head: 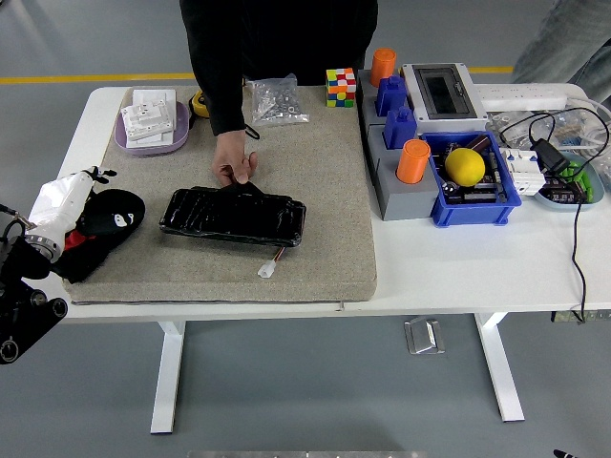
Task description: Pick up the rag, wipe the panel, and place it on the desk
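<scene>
Left hand (pixel 65 205) loose and open over black rag (pixel 103 229) at mat's (pixel 325 191) left edge, gripping nothing; person's hand (pixel 234 167) pinning panel (pixel 232 216).

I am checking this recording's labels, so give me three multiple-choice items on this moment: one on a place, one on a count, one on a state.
1. Where does the black rag lie?
A. At the grey mat's left edge
B. In the blue bin
C. On the floor

2. How many orange cylinders stand on the grey block?
A. One
B. Two
C. Four

3. What is the person's hand doing?
A. Lifting the Rubik's cube
B. Holding the far edge of the black panel
C. Resting on the purple tray

Answers: 1 A, the rag sits on the mat's left edge beside the robot's left hand. 2 B, one cylinder stands at the back and one at the front. 3 B, the fingers pinch the panel's far rim.
</scene>
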